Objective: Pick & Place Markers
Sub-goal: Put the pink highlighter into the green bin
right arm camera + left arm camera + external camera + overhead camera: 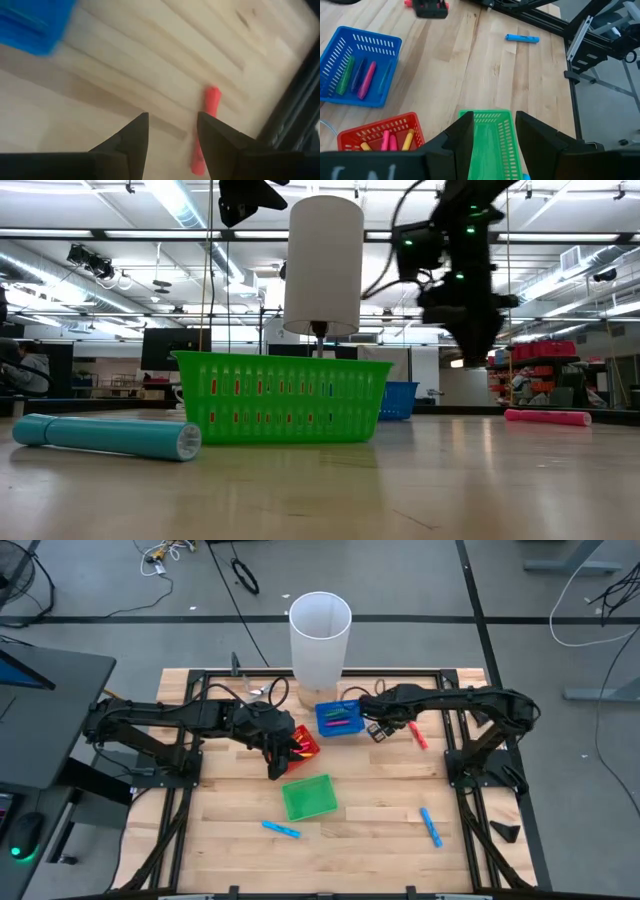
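Observation:
My left gripper (pixel 494 131) hangs open and empty above the table, over the far end of the green basket (pixel 492 142) and beside the red basket (pixel 303 745), which holds pink and yellow markers (pixel 390 140). My right gripper (pixel 172 131) is open and empty too, just right of the blue basket (pixel 338 718), which holds several markers (pixel 362 77). A red marker (pixel 205 130) lies flat on the wood past its right finger. Two light blue markers (pixel 281 829) (pixel 431 827) lie on the table near the front.
A tall white cylinder (pixel 320 635) stands at the table's far edge behind the blue basket. Black frame rails (pixel 470 780) run along the table's sides. Bare wood lies between the green basket and the right-hand blue marker.

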Controlling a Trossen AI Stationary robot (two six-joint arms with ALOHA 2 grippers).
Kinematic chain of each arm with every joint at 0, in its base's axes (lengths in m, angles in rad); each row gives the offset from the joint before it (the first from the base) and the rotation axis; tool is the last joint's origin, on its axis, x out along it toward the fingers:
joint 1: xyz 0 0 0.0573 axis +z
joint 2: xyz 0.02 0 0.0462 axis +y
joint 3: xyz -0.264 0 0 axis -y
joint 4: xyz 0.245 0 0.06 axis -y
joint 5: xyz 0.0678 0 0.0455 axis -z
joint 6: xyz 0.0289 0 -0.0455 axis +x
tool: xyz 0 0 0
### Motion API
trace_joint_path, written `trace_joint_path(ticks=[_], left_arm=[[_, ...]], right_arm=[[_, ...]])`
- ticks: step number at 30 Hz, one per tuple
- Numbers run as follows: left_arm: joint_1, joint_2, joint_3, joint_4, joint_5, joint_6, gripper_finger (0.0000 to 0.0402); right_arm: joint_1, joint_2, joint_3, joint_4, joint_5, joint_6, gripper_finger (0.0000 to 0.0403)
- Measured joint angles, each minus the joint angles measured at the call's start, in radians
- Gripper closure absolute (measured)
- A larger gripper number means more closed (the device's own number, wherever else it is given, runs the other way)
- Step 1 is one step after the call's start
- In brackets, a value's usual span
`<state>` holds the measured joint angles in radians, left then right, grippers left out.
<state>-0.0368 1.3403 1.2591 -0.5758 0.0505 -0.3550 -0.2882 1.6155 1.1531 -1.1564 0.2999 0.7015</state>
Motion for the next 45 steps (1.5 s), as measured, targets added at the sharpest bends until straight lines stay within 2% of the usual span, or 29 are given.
trace_joint_path(ticks=[14,20,28,32,41,45], left_arm=[[0.0,0.0,0.0,0.002,-0.001,0.001,0.025],[0.0,0.0,0.0,0.003,-0.001,0.001,0.025],[0.0,0.0,0.0,0.003,-0.001,0.001,0.025],[0.0,0.0,0.0,0.003,-0.001,0.001,0.025],[0.0,0.0,0.0,0.002,-0.001,0.001,0.025],[0.0,0.0,0.0,0.002,-0.001,0.002,0.025]], right_arm=[[-0.036,-0.375,-0.398,0.046,-0.077,0.092,0.0234],[-0.075,-0.466,-0.489,0.057,-0.083,0.05,0.0234],[-0.111,-0.477,-0.507,0.125,-0.084,-0.001,0.0234],[-0.144,-0.473,-0.552,0.226,-0.133,-0.015,0.0234],[-0.192,-0.449,-0.638,0.321,-0.145,-0.045,0.0234],[-0.196,-0.409,-0.675,0.382,-0.183,-0.047,0.0234]])
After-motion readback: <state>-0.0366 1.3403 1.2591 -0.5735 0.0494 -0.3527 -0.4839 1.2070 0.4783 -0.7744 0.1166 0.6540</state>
